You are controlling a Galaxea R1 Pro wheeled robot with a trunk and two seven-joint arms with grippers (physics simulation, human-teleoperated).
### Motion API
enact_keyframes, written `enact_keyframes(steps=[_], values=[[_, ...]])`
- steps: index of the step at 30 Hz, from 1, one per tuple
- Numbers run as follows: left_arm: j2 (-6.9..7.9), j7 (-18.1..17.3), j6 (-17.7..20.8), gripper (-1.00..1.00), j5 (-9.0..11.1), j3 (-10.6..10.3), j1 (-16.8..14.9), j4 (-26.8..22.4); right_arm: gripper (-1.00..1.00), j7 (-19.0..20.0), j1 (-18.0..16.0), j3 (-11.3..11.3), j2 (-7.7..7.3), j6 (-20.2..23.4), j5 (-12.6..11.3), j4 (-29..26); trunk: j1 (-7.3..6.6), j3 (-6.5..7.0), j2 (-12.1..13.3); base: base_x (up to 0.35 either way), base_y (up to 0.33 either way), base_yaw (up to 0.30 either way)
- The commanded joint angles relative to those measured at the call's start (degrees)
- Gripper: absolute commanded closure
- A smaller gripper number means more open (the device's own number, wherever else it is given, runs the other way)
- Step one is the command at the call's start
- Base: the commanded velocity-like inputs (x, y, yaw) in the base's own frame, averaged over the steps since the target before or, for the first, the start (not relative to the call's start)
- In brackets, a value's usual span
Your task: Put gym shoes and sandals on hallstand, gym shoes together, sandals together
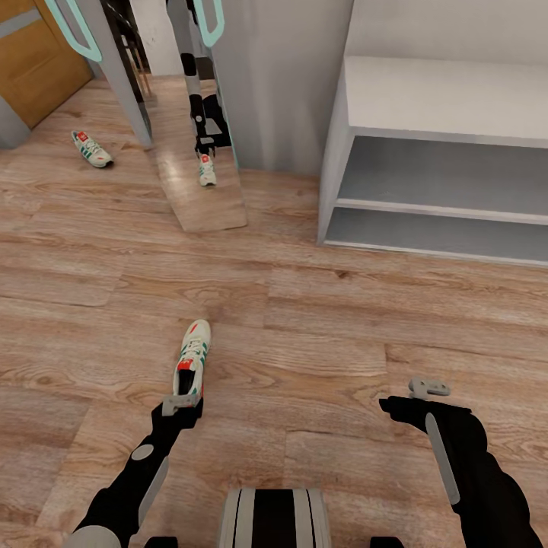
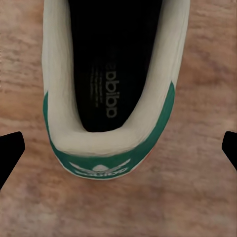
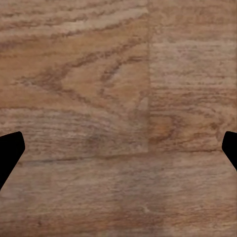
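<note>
Currently the left hand (image 1: 181,402) hovers directly over the heel of the near gym shoe (image 1: 192,358), fingers spread wide and holding nothing. In the left wrist view the two dark fingertips (image 2: 11,154) stand well apart on either side of the shoe's green heel tab (image 2: 101,168), with bare floor between each tip and the shoe.

For a sound grasp:
- Centre the hand over the heel collar, so that both fingers straddle the padded rim evenly.
- Lower until the tips pass below the collar edge, then close across the width of the heel.
- Keep the grip off the soft opening alone; it is likely to fold and let the shoe tilt.

The shoe lies on the corridor floor (image 1: 320,342), toe pointing away from the robot, well apart from the hallstand (image 1: 426,99) at the far right. A second gym shoe (image 1: 92,149) lies far off to the left, near a standing mirror (image 1: 194,99).

The right hand (image 1: 428,388) hangs open and empty over bare planks; its tips (image 3: 11,153) frame only wood grain. No sandals can be identified.
</note>
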Motion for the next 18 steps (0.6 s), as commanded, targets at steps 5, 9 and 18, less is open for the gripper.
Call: enact_keyframes(steps=[5,9,18], values=[[0.00,0.00,-1.50,-1.00,0.04,0.21,0.06,-0.01,-1.00,0.00,0.00,0.00,0.00,0.00,0.00,0.00,0.00,0.00,0.00,0.000,0.000,0.000],[0.00,0.00,-2.13,-1.00,0.04,0.26,0.07,-0.01,-1.00,0.00,0.00,-0.01,0.00,0.00,0.00,0.00,0.00,0.00,0.00,0.000,0.000,0.000],[0.00,0.07,-2.35,-1.00,-0.01,-0.04,0.08,-0.01,-1.00,0.00,0.00,-0.01,0.00,0.00,0.00,0.00,0.00,0.00,0.00,0.000,0.000,0.000]])
